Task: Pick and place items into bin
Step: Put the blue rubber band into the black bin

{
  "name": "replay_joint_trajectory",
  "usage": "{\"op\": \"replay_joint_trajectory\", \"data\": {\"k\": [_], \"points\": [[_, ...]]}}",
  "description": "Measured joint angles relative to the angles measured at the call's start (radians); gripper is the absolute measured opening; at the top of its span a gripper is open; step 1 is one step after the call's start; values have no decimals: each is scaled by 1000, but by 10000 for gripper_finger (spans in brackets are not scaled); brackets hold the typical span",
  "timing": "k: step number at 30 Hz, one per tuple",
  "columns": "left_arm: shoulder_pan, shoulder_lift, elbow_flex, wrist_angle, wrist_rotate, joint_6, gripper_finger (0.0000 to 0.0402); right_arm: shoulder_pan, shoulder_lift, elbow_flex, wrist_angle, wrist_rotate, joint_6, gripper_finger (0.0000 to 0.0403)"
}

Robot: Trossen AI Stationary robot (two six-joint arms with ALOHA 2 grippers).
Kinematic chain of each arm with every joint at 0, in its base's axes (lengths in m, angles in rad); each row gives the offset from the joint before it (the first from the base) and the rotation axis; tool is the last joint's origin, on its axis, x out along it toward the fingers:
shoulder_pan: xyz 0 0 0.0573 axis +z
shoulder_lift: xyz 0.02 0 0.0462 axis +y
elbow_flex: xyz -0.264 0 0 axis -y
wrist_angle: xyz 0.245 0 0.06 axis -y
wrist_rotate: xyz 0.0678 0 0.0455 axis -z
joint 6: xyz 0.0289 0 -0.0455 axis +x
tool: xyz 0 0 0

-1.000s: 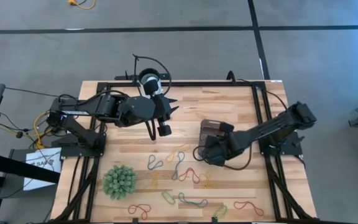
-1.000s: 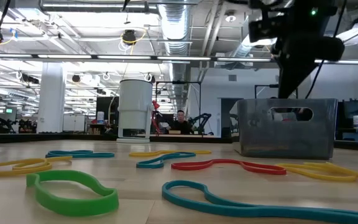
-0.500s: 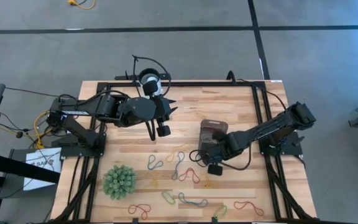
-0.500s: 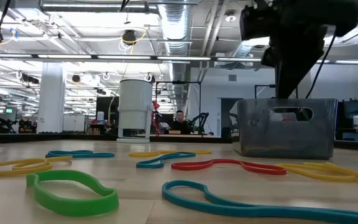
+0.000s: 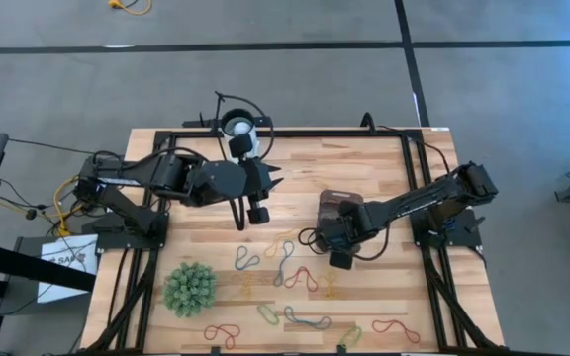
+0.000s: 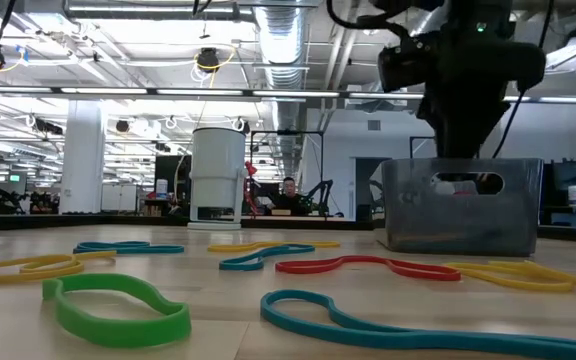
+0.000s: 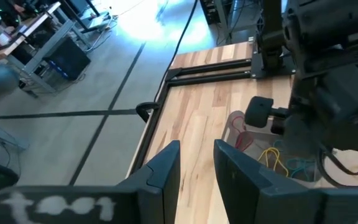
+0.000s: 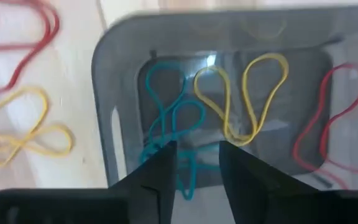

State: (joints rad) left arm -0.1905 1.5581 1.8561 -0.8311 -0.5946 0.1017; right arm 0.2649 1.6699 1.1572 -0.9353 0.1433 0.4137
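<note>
the biggest change on the tabletop over the last second is my right arm: it has shifted slightly and still hangs with the right gripper over the bin. its fingers stand slightly apart with nothing between them, so i judge a drop has just been made and this cycle is closed; the next pick has not begun.

the left arm has barely shifted. the left gripper hangs over bare wood near the white cup, fingers parted and empty, waiting.

the bin sits right of centre on the tabletop, grey-tinted and see-through. the right wrist view looks straight down into it: teal loops, a yellow loop and a red loop lie in it, the colours apart from each other.

most items remain outside, spread over the near half of the tabletop: a red loop, a blue loop, a yellow loop and others toward the front edge, beside the green spiky ball. task well short of done, in my judgement.
</note>
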Motion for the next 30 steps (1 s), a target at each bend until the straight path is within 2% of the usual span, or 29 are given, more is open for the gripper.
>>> {"op": "replay_joint_trajectory", "data": {"k": [5, 11, 16, 20, 23, 25, 28, 30], "points": [[-1, 0, 0, -20, -14, -19, 89, 29, -47, 20, -69, -38, 46, 125], [-2, -1, 0, -34, 34, -15, 89, 108, -195, 76, -198, -30, 95, 117], [7, -73, -2, -57, -20, 0, 89, 195, -396, 122, -298, 129, 201, 110], [12, -176, 0, -154, -29, -59, 89, 292, -574, 117, -332, 326, 290, 108], [11, -253, -14, -339, -43, -197, 89, 391, -696, 27, -310, 492, 330, 108], [11, -311, -87, -386, -44, -292, 89, 447, -775, -77, -252, 541, 367, 108], [5, -392, -291, -243, -47, -420, 89, 503, -885, -268, -99, 543, 378, 109], [4, -422, -456, -85, -37, -430, 89, 521, -942, -389, 16, 543, 365, 109]]}}
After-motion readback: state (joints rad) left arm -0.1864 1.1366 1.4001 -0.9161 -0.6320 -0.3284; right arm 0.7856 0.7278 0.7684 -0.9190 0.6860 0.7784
